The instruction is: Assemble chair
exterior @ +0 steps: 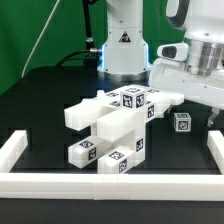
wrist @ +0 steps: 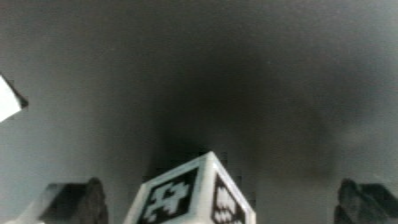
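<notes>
The chair's chunky white tagged pieces (exterior: 115, 125) lie in a cluster in the middle of the black table: slabs, bars and blocks fitted together. One small white tagged block (exterior: 183, 122) stands apart at the exterior view's right. My gripper (exterior: 192, 110) hangs over this block. In the wrist view the block (wrist: 187, 192) shows between my two dark fingers (wrist: 71, 203), which stand wide apart and clear of it. The gripper (wrist: 219, 208) is open and holds nothing.
Long thin white border rails (exterior: 110, 181) frame the table at the front and both sides. The arm's white base (exterior: 124, 45) stands behind the cluster. A white edge (wrist: 9, 98) shows at the side of the wrist view.
</notes>
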### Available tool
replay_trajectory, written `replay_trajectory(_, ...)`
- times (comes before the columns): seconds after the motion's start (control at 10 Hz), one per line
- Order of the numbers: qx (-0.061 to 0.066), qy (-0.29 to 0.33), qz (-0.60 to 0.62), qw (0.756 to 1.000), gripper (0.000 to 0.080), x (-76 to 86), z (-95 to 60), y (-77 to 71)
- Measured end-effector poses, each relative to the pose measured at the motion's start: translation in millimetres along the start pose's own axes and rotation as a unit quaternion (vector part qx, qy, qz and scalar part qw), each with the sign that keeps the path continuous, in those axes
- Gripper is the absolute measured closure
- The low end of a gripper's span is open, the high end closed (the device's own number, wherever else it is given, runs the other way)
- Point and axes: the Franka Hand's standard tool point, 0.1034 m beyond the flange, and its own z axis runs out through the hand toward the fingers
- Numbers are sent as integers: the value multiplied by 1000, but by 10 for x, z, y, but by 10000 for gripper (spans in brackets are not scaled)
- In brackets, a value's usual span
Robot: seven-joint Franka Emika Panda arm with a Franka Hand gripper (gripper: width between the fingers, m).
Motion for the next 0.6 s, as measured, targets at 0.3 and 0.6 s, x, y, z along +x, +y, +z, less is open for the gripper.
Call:
replay_trajectory(0.3,0,0,0,1000,385,-1,1,1)
replay_trajectory(0.6,0,0,0,1000,755,-1,1,1)
